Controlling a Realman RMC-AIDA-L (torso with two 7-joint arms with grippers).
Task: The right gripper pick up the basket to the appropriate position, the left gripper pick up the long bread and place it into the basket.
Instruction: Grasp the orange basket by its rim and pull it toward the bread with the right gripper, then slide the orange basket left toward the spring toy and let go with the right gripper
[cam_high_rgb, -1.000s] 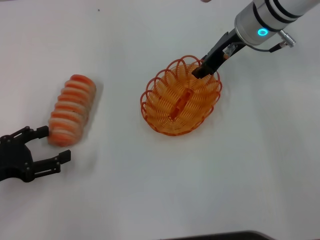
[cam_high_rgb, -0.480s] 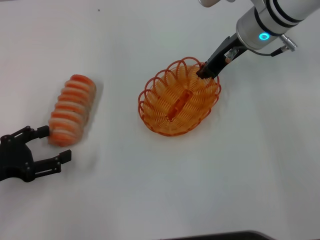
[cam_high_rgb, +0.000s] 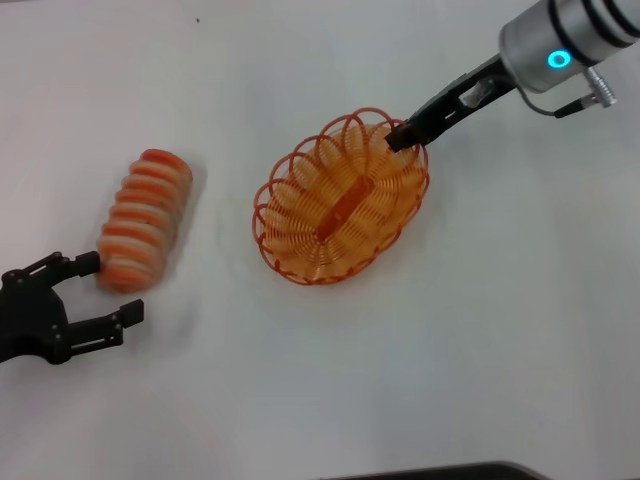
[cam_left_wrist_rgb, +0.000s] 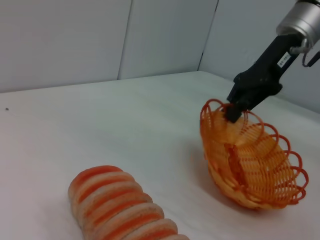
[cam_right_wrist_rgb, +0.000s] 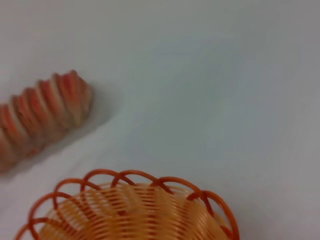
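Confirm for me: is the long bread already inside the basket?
No, the long bread lies on the table beside the open left gripper, apart from the basket, which the right gripper grips by its rim.

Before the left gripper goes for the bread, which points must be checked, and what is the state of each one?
1. Right gripper shut on the basket rim: ok, seen in head and left wrist views.
2. Basket flat on the table: not ok; left wrist view shows it tilted, gripped side raised.
3. Basket empty: ok.
4. Bread free to grasp: ok, it lies alone, apart from the basket.
5. Left gripper open: ok, fingers spread just beside the bread's near end.
6. Basket in final position: cannot tell.
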